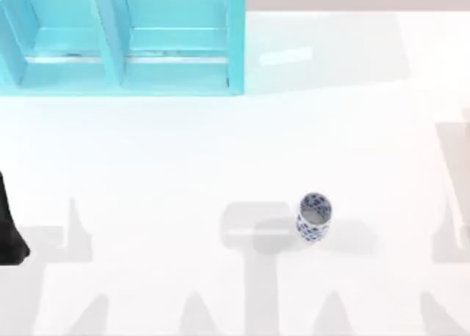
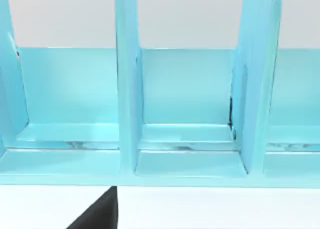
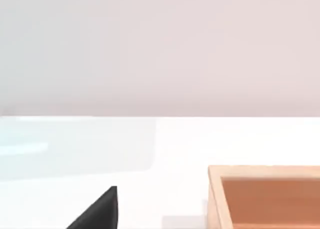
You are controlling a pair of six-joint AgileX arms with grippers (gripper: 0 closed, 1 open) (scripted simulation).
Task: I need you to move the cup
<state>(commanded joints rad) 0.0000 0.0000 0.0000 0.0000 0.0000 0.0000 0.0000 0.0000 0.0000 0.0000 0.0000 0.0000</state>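
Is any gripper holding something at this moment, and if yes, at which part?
Nothing is held. The cup stands alone and upright on the white table, right of centre, and no fingers touch it. The left arm is parked at the left edge.

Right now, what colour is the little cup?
The cup is white with a blue flowery, dotted pattern and pale grey inside; the top view shows it best.

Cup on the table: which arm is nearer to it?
Probably right. Left arm sits far left of the cup, at the table edge; right arm's shadow falls closer, to its right.
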